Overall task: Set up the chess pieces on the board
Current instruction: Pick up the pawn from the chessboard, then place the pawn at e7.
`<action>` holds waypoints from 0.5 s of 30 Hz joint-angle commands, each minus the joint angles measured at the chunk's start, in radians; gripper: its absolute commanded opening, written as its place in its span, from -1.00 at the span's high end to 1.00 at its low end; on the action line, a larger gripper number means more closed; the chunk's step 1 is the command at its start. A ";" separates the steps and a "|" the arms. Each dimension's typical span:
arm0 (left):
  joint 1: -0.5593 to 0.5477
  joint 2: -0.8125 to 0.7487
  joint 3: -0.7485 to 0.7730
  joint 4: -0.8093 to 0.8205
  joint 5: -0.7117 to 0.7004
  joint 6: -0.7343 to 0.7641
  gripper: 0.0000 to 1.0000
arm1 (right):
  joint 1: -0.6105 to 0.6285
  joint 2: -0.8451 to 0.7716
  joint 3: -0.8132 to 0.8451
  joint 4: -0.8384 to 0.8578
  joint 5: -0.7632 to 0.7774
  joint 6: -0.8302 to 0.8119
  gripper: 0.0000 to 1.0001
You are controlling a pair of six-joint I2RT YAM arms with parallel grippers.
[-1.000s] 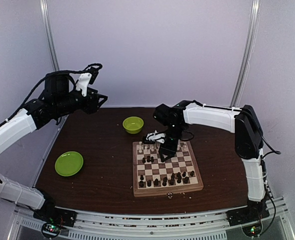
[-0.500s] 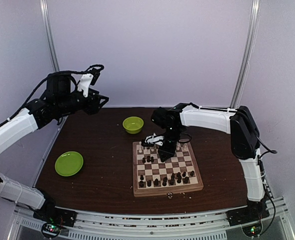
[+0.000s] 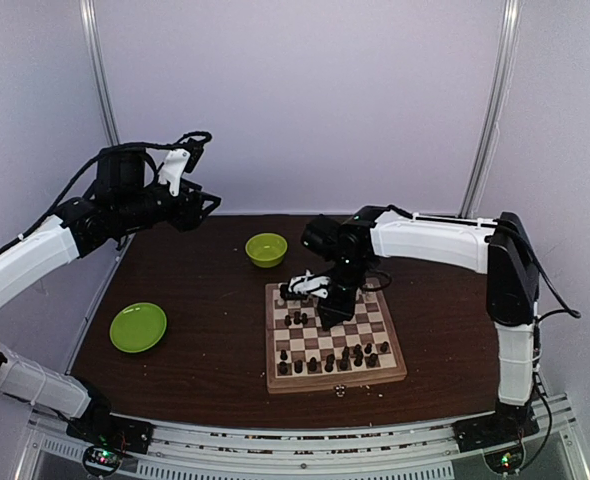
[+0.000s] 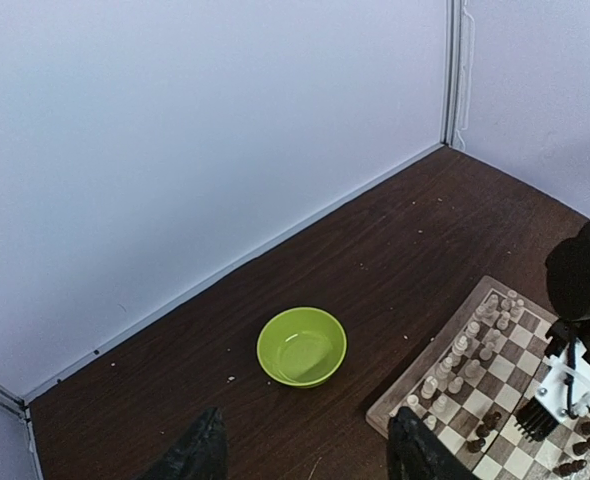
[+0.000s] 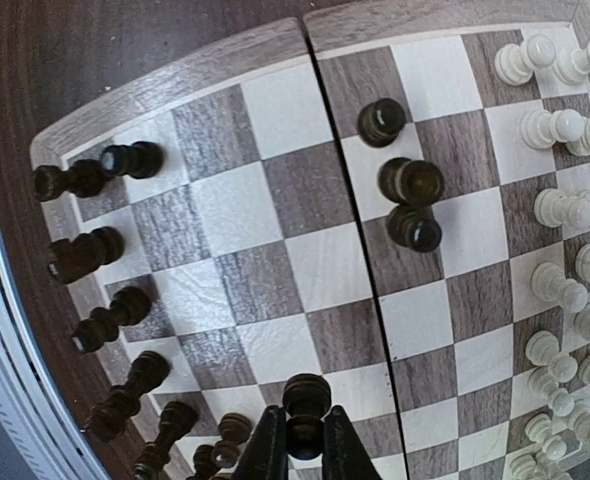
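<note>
The board (image 3: 337, 383) lies right of the table's centre, its checkered squares (image 5: 225, 210) filling the right wrist view. Dark chess pieces (image 5: 105, 255) line one edge, and three more (image 5: 410, 182) stand mid-board. Cream pieces (image 5: 565, 210) crowd the opposite edge. My right gripper (image 3: 333, 305) reaches down over the board. Its fingers (image 5: 273, 445) are shut on one dark piece (image 5: 306, 395) that stands upright between them. My left gripper (image 3: 207, 203) hangs high over the table's back left, open, with nothing between its fingertips (image 4: 205, 450).
A lime-green bowl (image 3: 266, 249) sits behind the board, near its far left corner (image 4: 445, 345). A lime-green plate (image 3: 138, 327) lies at the left of the dark table. Pale crumbs dot the tabletop. White walls enclose the back and sides.
My right gripper has closed from open onto the dark piece and shifted slightly toward the near edge of the board. The left arm has barely moved.
</note>
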 commanded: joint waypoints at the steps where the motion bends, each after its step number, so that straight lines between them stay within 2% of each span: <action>1: 0.000 0.005 0.017 0.027 0.018 -0.014 -0.12 | 0.033 -0.073 -0.051 0.005 0.006 -0.020 0.80; 15: -0.001 0.013 0.019 0.024 0.022 -0.015 -0.11 | 0.059 -0.065 -0.114 -0.003 0.002 -0.047 0.81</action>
